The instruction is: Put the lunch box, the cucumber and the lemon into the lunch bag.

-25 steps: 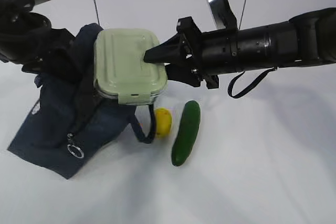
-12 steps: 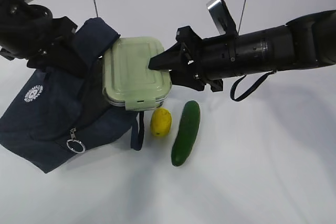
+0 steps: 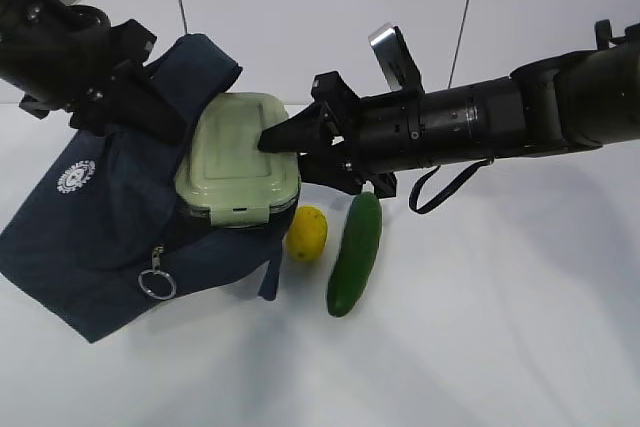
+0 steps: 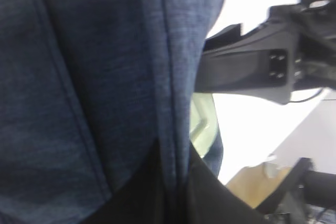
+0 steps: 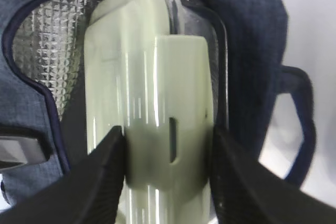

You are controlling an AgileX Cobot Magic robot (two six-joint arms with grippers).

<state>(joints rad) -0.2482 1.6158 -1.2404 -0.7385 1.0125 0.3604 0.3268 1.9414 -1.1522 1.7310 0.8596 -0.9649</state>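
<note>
Left claw clamped; right claw part-spread, gripping.

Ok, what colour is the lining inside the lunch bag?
Silver, with a quilted foil pattern, inside the lunch bag; the right wrist view shows it best.

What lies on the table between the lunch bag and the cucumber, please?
The lemon lies there, just right of the lunch bag and left of the cucumber, not touching the cucumber. The exterior view shows this.

matt navy cloth lunch bag, seemingly quilted foil lining
</note>
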